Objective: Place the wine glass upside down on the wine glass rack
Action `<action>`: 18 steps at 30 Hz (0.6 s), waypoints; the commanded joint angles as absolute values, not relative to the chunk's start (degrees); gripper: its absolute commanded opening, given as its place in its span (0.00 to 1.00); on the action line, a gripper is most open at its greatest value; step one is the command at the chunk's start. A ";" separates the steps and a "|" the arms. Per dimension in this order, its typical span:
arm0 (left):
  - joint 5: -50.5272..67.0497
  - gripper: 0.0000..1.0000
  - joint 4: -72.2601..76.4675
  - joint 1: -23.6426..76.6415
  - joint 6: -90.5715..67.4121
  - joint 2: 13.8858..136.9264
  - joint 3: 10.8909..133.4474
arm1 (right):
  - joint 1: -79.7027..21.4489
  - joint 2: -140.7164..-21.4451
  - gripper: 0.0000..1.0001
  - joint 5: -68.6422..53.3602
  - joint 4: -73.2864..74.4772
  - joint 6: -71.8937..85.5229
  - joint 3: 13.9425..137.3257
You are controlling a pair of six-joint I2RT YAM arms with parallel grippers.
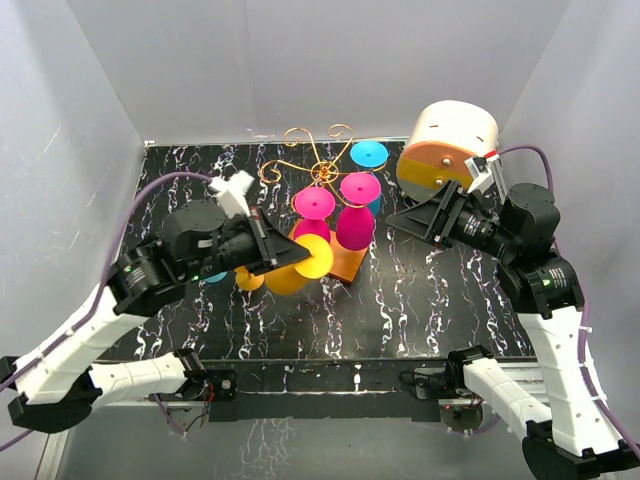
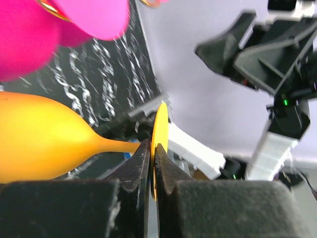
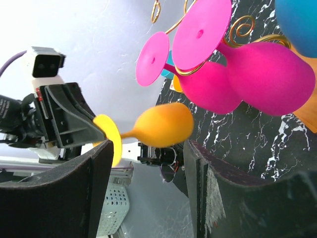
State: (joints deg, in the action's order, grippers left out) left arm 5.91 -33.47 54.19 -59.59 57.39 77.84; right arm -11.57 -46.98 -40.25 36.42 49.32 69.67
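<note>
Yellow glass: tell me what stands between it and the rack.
Two magenta glasses hang upside down on the rack's near arms, right beside the yellow glass, which the left gripper pinches by its foot. They stand between it and the bare scrolls, which seem to lie further back.

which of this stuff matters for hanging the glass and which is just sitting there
In the job:
- yellow wine glass, pinched by its foot in the left gripper
- wine glass rack

Just there:
- two pink glasses and a blue glass, already on the rack
- white and orange drum, back right
</note>
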 commanded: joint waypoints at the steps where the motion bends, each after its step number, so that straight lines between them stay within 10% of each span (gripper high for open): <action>1: -14.80 0.00 -45.44 53.88 -58.92 52.24 81.60 | -11.69 -46.60 0.56 -37.39 35.46 47.29 72.64; 18: -38.34 0.00 -29.89 53.96 -55.28 53.95 78.96 | -11.69 -45.88 0.54 -34.75 35.84 48.43 70.66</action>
